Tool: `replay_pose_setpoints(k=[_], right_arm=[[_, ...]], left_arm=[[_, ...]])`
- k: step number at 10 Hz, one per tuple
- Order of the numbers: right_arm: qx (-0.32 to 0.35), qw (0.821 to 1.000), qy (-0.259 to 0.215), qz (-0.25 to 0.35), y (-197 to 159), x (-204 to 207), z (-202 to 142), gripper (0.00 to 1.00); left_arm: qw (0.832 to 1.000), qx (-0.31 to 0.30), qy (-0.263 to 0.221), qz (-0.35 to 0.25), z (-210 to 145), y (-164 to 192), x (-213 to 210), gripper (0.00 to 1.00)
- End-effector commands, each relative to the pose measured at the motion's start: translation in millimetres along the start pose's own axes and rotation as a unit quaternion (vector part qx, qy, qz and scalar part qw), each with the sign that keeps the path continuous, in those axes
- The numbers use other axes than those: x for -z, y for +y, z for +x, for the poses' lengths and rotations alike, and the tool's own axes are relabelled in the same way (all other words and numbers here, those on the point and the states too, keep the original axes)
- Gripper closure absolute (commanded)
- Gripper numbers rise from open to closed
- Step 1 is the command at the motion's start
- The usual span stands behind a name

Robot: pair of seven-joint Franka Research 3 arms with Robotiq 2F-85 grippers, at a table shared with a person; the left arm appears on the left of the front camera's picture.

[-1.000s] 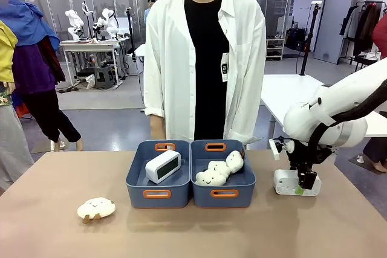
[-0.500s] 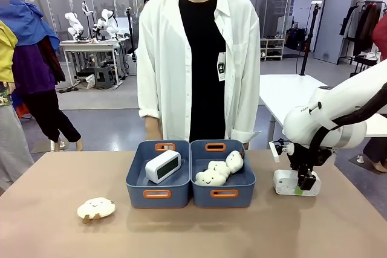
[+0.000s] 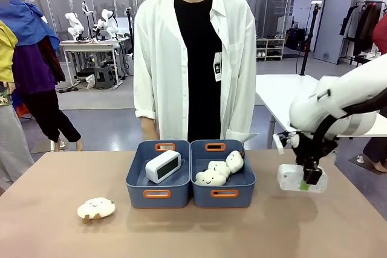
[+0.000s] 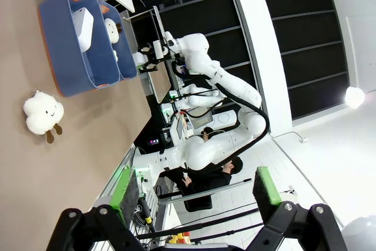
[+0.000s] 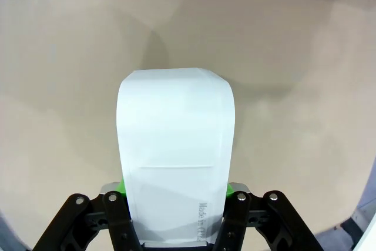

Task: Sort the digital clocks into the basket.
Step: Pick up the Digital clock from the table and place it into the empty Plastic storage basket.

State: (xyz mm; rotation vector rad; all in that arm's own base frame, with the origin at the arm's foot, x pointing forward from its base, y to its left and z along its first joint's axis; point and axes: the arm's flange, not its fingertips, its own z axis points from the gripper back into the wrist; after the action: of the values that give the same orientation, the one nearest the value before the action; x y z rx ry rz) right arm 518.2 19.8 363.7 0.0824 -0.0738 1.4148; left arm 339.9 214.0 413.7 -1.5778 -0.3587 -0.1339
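- Holding one digital clock [image 3: 296, 177] clear of the table [image 3: 60, 240], my right gripper [image 3: 312, 178] is clamped on its sides.
- I see the other clock [image 3: 162, 166] lying in the left blue basket [image 3: 157, 194].
- My left gripper [image 4: 197, 195] hangs wide apart.

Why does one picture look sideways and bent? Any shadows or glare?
Left wrist view: wide-angle, rolled sideways, so the basket leans and lines curve; a lamp glares. Right wrist view: the held clock throws a soft shadow on the table. Front view: even light, sharp.
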Motion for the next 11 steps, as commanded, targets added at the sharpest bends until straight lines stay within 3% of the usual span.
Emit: replay_pose_setpoints(k=[1, 3, 4, 6, 7, 11], right_arm=[[0.042, 0.998, -0.047, 0.02, 20, -59, -18, 1.0], [0.04, 0.997, -0.07, 0.006, 39, -90, -31, 1.0], [0.033, 0.995, -0.098, 0.013, 46, -95, -36, 1.0], [0.031, 0.994, -0.109, 0.01, 50, -91, -40, 1.0], [0.047, 0.995, -0.085, 0.011, 45, -105, -40, 1.0], [0.047, 0.995, -0.085, 0.011, 45, -105, -40, 1.0]], left_arm=[[1.0, 0.002, 0.004, 0.005, -4, -4, -1, 0.0], [1.0, 0.002, 0.004, 0.005, -4, -4, -1, 0.0], [1.0, 0.002, 0.004, 0.005, -4, -4, -1, 0.0], [1.0, 0.002, 0.004, 0.005, -4, -4, -1, 0.0], [1.0, 0.002, 0.004, 0.005, -4, -4, -1, 0.0], [1.0, 0.002, 0.004, 0.005, -4, -4, -1, 0.0]])
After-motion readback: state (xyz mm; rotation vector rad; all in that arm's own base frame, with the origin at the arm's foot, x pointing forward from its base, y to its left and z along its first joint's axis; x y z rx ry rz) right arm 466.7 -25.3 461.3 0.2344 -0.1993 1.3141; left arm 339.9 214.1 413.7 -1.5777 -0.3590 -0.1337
